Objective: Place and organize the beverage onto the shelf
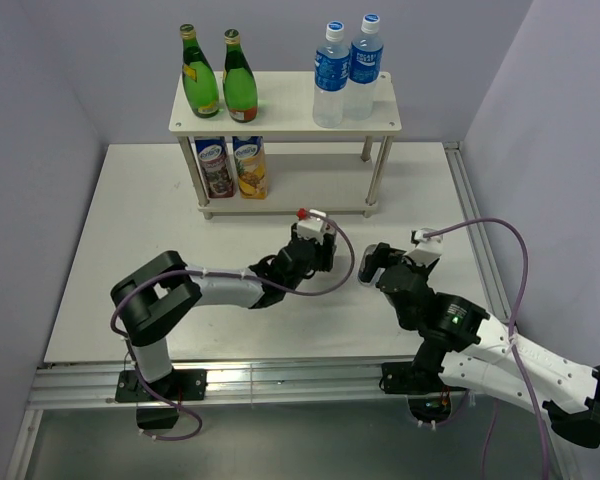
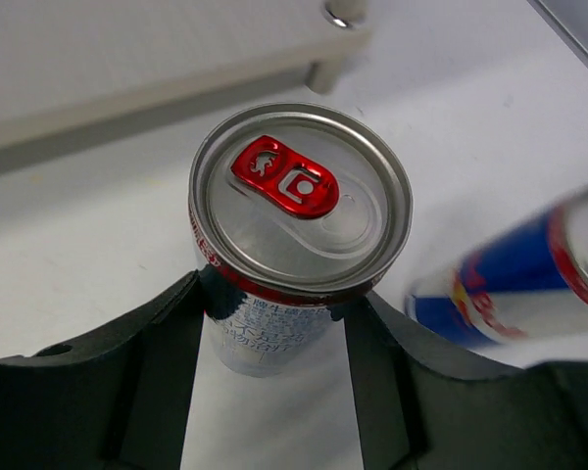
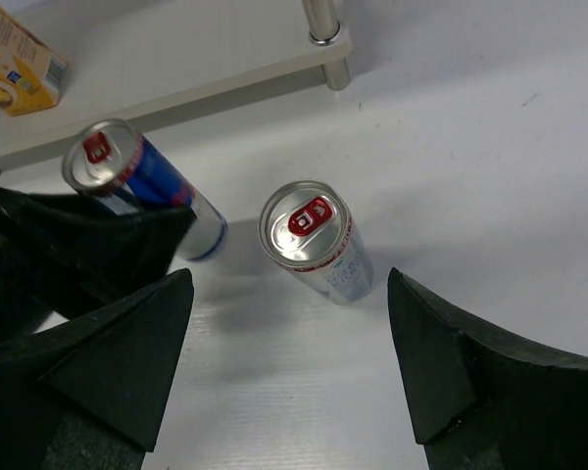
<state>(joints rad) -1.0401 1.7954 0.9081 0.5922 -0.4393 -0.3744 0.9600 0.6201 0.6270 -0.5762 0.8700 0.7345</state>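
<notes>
Between my left fingers (image 2: 162, 372) stood a silver can (image 2: 299, 235), upright. Both fingers pressed its sides just under the rim, so I judged them clamped on it. Whether it was off the worktop (image 2: 98, 245) I could not tell. A blue can (image 2: 524, 284) showed blurred at its 3 o'clock, with the shelf (image 2: 127, 59) at 12 o'clock.

My right fingers (image 3: 118, 362) were wide apart on nothing. A second silver can (image 3: 314, 240), as far as I could judge, stood free ahead of the gap.

Like sat with like on the shelf: green bottles (image 1: 240, 85) on top at 9 o'clock, water bottles (image 1: 332, 80) at 3 o'clock, cartons (image 1: 250, 168) below. I likely held the can upright to stand it on the lower board, at 3 o'clock of the cartons.
</notes>
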